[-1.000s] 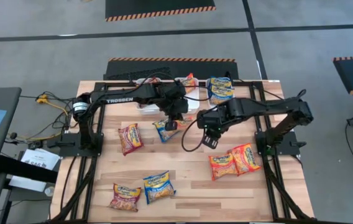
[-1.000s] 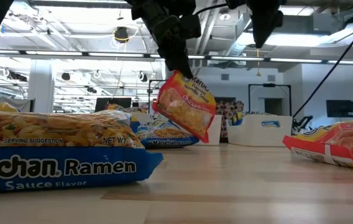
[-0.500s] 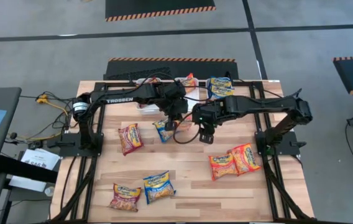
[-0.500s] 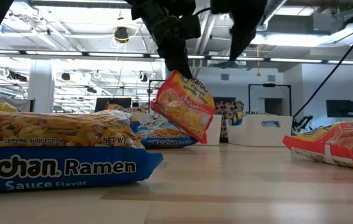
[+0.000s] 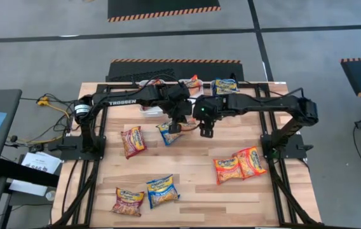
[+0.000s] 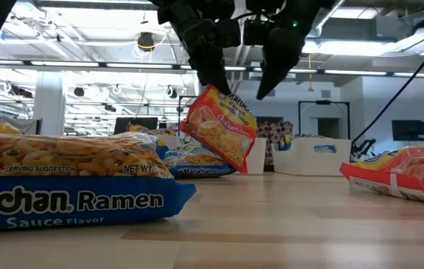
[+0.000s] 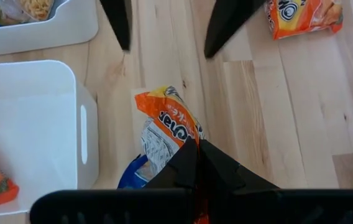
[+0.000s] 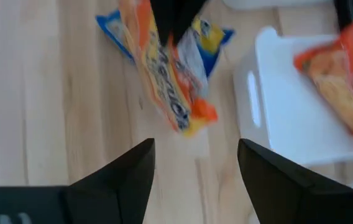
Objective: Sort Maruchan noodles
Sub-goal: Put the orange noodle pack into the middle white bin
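The left pincer (image 5: pixel 175 128), just above the middle of the high view, is clamped on the top edge of an orange Maruchan chicken packet (image 6: pixel 219 127), which hangs tilted clear of the tabletop (image 5: pixel 199 187) in the low view. Just beside it on its right, the right pincer (image 5: pixel 206 131) hovers with its fingers (image 8: pixel 123 177) spread wide apart and nothing between them; its wrist camera looks down on the hanging packet from close by.

A blue packet (image 5: pixel 166 134) lies on the tabletop under the held one. A maroon packet (image 5: pixel 133 140) lies left of centre in the high view. A maroon packet and blue packet pair (image 5: pixel 146 194) sits at the lower left. Two orange packets (image 5: pixel 240 164) lie side by side at the lower right.

At the top edge of the tabletop stand white bins (image 7: pixel 27 124). One holds an orange packet (image 5: pixel 194 82), another a blue packet (image 5: pixel 224 86).
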You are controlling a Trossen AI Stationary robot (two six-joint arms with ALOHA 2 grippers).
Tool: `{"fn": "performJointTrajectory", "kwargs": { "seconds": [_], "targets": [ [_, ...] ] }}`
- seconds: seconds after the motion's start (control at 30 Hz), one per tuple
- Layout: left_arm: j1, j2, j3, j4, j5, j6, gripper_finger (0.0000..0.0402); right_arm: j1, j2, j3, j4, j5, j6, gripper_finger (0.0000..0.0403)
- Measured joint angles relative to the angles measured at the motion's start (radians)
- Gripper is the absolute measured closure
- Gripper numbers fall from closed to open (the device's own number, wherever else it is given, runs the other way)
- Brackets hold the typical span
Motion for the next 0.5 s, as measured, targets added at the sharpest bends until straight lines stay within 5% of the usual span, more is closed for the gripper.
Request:
{"fn": "performJointTrajectory", "kwargs": {
  "seconds": [0.5],
  "targets": [
    [0.000, 0.000, -0.002, -0.001, -0.001, -0.012, 0.0401, -0.082, -0.001, -0.091, 0.181, -0.197, -0.237, 0.0149]
  ]
}}
